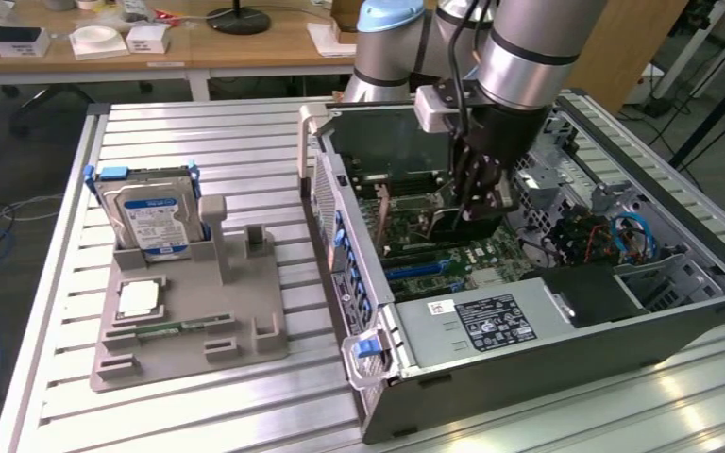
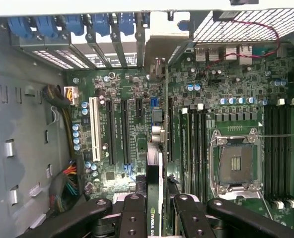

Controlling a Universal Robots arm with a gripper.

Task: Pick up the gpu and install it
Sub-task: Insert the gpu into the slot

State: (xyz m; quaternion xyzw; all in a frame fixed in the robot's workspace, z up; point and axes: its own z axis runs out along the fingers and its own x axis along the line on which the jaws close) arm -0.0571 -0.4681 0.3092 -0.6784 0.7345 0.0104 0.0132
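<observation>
The exterior view takes in part of the slatted tabletop (image 1: pixel 211 132). The open computer case (image 1: pixel 564 349) lies toward the edge on the exterior view's right. A grey holder (image 1: pixel 193 363) sits toward the opposite edge, with a hard drive (image 1: pixel 148 222) standing upright in it and a memory stick (image 1: pixel 167 328) lying flat. In this view the arm reaches down into the case, and the end effector (image 1: pixel 470 212) is low over the board among dark parts. The wrist view looks straight down on the motherboard (image 2: pixel 137 124) and makes the grip plain: the black fingers (image 2: pixel 132 213) pinch the gpu (image 2: pixel 155 168) from both sides. The card is seen edge-on as a thin dark board with a green logo near the fingers. It runs toward the case's rear wall, where its silvery end bracket (image 2: pixel 159 47) stands beside the row of blue latches (image 2: pixel 62 25). It stands upright on its edge, between the long black slots (image 2: pixel 110 131) and the memory slots (image 2: pixel 196 148), with the bare processor socket (image 2: pixel 236 163) farther off. Whether its lower edge sits in a slot cannot be told.
</observation>
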